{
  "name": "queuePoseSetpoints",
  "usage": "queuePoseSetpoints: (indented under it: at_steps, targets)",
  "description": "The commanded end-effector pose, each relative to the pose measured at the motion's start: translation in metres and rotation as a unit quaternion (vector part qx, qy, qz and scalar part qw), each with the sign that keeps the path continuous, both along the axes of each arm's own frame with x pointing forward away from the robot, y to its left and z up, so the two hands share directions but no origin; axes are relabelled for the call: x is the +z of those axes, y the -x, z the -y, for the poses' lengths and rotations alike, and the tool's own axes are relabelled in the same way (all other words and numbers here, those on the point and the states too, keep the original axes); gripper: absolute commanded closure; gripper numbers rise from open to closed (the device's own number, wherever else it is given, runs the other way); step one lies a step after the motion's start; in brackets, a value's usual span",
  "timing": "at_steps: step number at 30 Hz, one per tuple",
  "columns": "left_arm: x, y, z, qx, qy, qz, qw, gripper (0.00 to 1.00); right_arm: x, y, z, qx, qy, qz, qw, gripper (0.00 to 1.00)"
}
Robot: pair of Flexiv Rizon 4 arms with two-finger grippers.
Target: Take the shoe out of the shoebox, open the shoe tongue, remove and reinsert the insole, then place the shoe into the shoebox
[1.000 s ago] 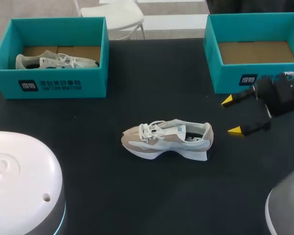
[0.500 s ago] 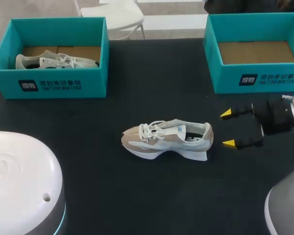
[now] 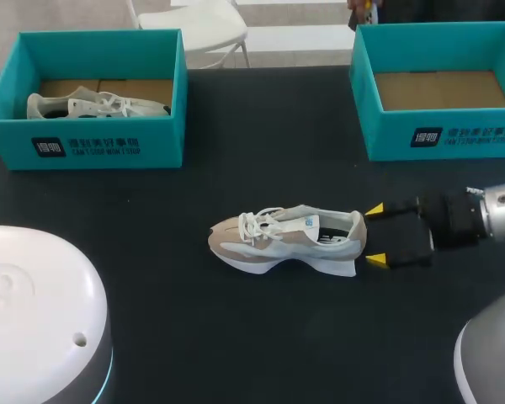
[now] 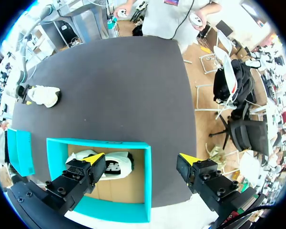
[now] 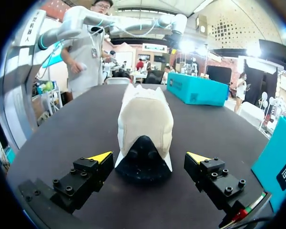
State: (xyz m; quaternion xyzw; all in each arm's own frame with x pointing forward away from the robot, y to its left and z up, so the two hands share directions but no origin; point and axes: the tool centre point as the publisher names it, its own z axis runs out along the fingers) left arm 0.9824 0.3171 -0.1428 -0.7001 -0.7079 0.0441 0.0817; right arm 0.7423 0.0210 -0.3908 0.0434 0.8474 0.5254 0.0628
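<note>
A white and beige shoe point(image 3: 286, 240) lies on its sole in the middle of the black table, toe to the left, heel to the right. My right gripper point(image 3: 374, 235) is open just behind the heel, a yellow tip on either side, not touching. The right wrist view shows that heel point(image 5: 144, 132) straight ahead of my right gripper point(image 5: 151, 156), between its spread fingers. A second shoe point(image 3: 97, 106) lies in the left teal shoebox point(image 3: 88, 143). My left gripper point(image 4: 142, 163) hangs open high over that box point(image 4: 101, 179), with the second shoe point(image 4: 105, 164) below it. The right shoebox point(image 3: 438, 126) holds no shoe.
The two teal boxes stand at the table's far corners. The white bases of my arms point(image 3: 34, 311) fill the near left and near right corners. Bare black tabletop surrounds the shoe.
My right arm has swung down and leftward from in front of the right box to just behind the shoe's heel, fingers staying open. The shoe and the left arm have not moved.
</note>
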Motion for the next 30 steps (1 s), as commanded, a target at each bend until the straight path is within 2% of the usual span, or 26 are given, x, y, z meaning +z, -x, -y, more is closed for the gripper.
queuePoseSetpoints:
  at_steps: [1, 30]
  targets:
    - [0.001, 0.001, -0.001, -0.001, -0.001, 0.0, 1.0, 0.0, -0.005, -0.005, -0.011, 0.004, 0.0, -0.005, 1.0, 0.0]
    - [0.001, 0.001, -0.001, -0.001, -0.001, 0.0, 1.0, 0.0, -0.022, -0.005, -0.059, 0.021, -0.023, -0.021, 0.999, 0.0]
